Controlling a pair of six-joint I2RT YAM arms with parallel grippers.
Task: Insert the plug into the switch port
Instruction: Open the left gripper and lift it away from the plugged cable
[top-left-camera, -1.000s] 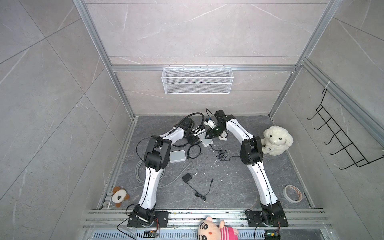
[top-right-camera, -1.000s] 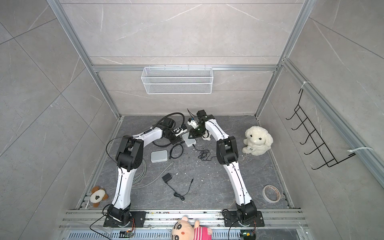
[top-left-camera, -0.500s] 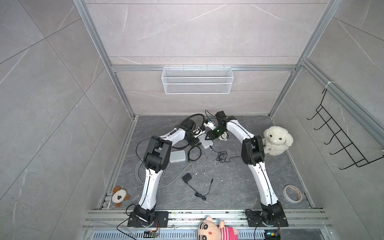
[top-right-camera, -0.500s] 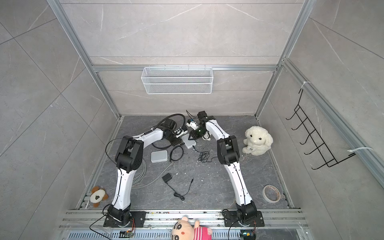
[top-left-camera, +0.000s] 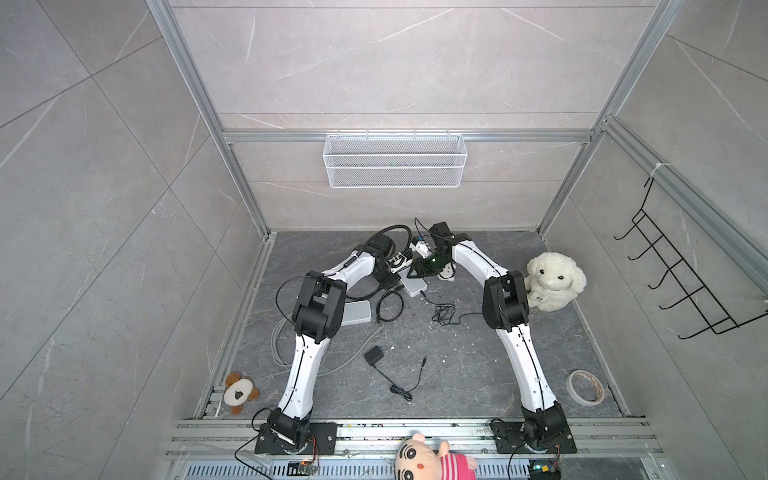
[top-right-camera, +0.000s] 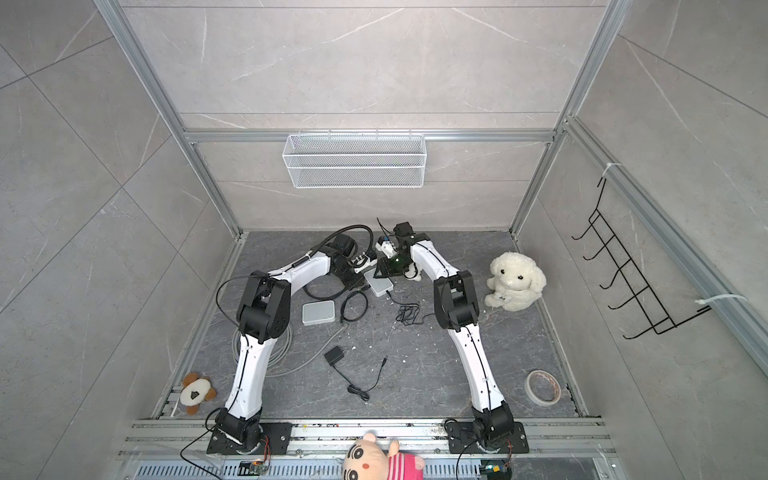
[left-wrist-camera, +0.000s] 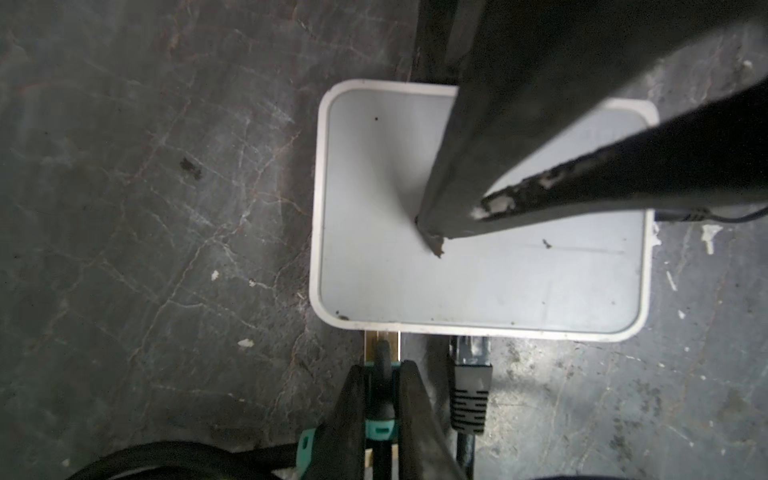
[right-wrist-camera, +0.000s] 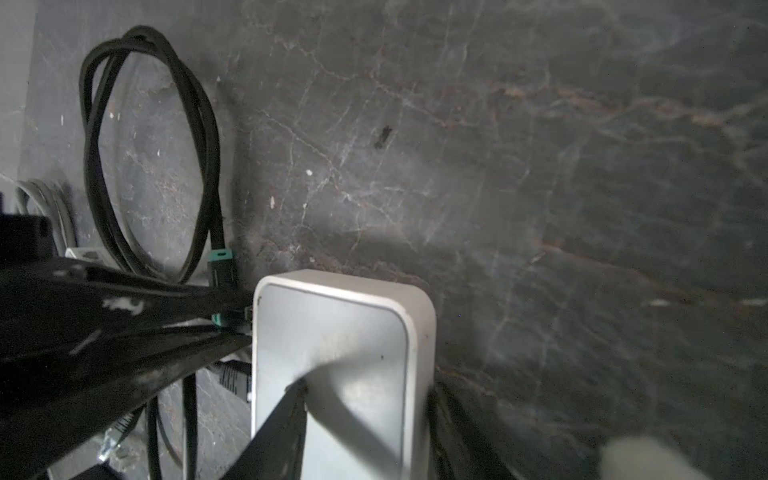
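Two connectors meet the same edge of the switch (left-wrist-camera: 478, 282). One, a black plug (left-wrist-camera: 469, 365), is already seated in its port. Just beside it, the task's plug (left-wrist-camera: 382, 337), on a cable with a teal boot, has its clear tip touching the switch's edge. It looks started into the port, but how deep it sits cannot be told.

The left gripper (left-wrist-camera: 383, 372) is clenched on that plug's dark collar, just behind the tip. The right gripper (right-wrist-camera: 368, 388) stands with jaws apart. One fingertip presses on the switch's top face and the other hangs down beside its side wall, bracing it rather than pinching it.

Over the last second the top views show almost nothing shifting: both arms stay bunched over the switch, and the switch has not slid. That stillness suggests the final push is in hand, probably a short straight shove with the switch pinned.

Farther from the switch, toward the robot's bases, a second white box (top-left-camera: 355, 313) and a loose black adapter (top-left-camera: 374, 356) lie untouched.
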